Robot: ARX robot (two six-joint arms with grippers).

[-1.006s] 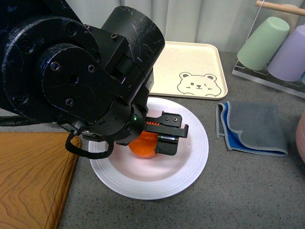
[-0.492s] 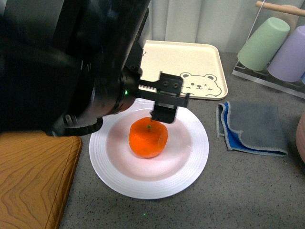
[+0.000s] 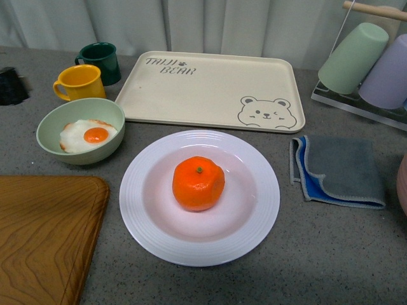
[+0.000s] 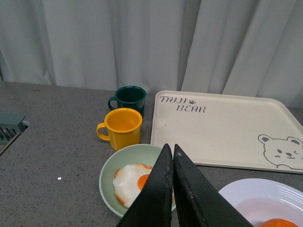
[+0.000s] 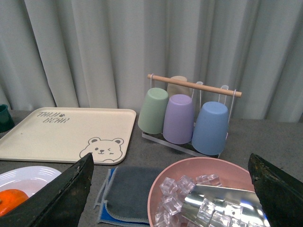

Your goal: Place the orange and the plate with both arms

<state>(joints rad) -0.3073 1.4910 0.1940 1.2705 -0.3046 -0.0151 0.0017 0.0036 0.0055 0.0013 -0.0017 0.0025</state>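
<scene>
The orange [image 3: 198, 183] sits stem up in the middle of the white plate [image 3: 254, 219], on the grey counter in the front view. Only the tip of my left gripper shows in the front view, at the left edge. In the left wrist view my left gripper [image 4: 169, 150] is shut with nothing in it, raised above the pale green bowl [image 4: 118, 163]; the plate's rim [image 4: 251, 191] and a sliver of the orange [image 4: 279, 223] show at the corner. In the right wrist view my right gripper [image 5: 170, 163] is open and empty, held over a pink bowl, with the plate [image 5: 19, 176] and orange [image 5: 12, 200] at the edge.
A cream bear tray [image 3: 210, 89] lies behind the plate. The green bowl with a fried egg [image 3: 81, 130], a yellow mug [image 3: 79, 82] and a dark green mug [image 3: 102, 60] stand to the left. A wooden board [image 3: 44, 241], a grey-blue cloth [image 3: 337, 170], a cup rack [image 5: 189, 116] and a pink bowl of ice [image 5: 203, 198] surround it.
The left arm, which was low over the orange on the plate, lifted, shut its empty gripper and has almost left the front view. The orange stays in the plate.
</scene>
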